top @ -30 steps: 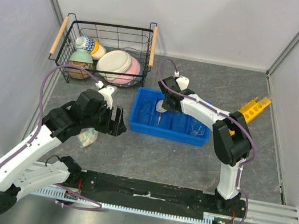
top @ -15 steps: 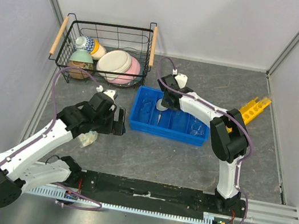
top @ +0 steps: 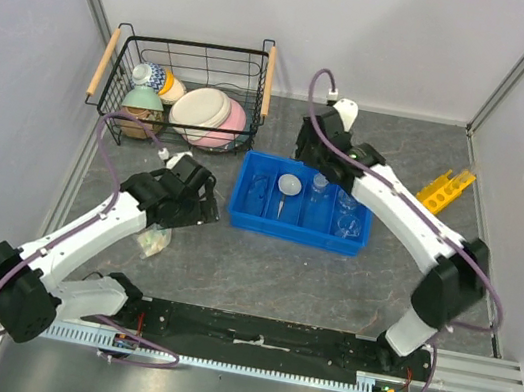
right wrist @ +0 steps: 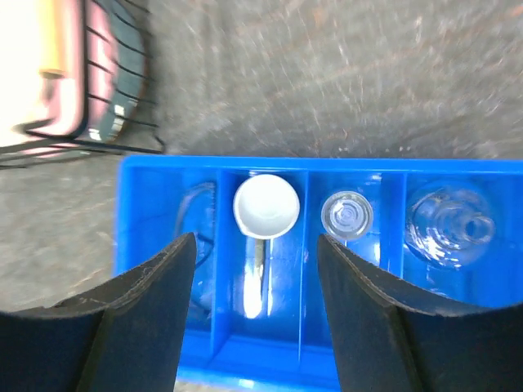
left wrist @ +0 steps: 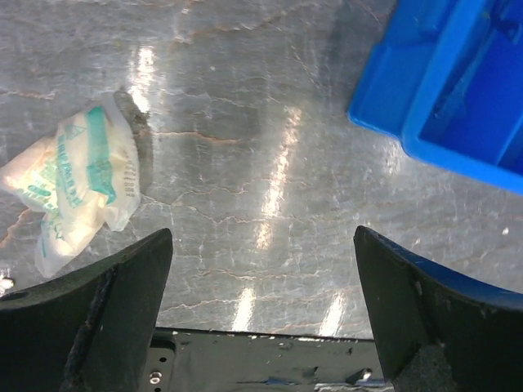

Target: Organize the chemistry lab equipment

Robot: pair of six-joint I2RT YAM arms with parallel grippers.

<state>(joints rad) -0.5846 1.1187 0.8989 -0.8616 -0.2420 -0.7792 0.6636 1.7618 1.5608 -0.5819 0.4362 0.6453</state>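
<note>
A blue divided tray (top: 350, 243) lies mid-table. A small white domed dish (top: 289, 184) (right wrist: 266, 206) lies loose in its second compartment. A small clear glass vessel (right wrist: 346, 214) and a clear flask (right wrist: 451, 224) stand in the compartments to its right. A curved glass piece (right wrist: 196, 220) fills the left one. My right gripper (right wrist: 256, 238) (top: 304, 153) hovers open above the dish, holding nothing. My left gripper (left wrist: 262, 232) (top: 205, 206) is open and empty over bare table, left of the tray (left wrist: 384, 98). A yellow rack (top: 445, 189) lies far right.
A crumpled white-and-green plastic packet (top: 155, 239) (left wrist: 73, 184) lies by the left arm. A black wire basket (top: 262, 94) with wooden handles holds pastel bowls and cups at the back left. Grey walls close in on both sides and behind.
My right gripper opened and rose from the tray, leaving the white dish in its compartment; that arm stretched out. The left gripper opened fully and drew back a little from the tray.
</note>
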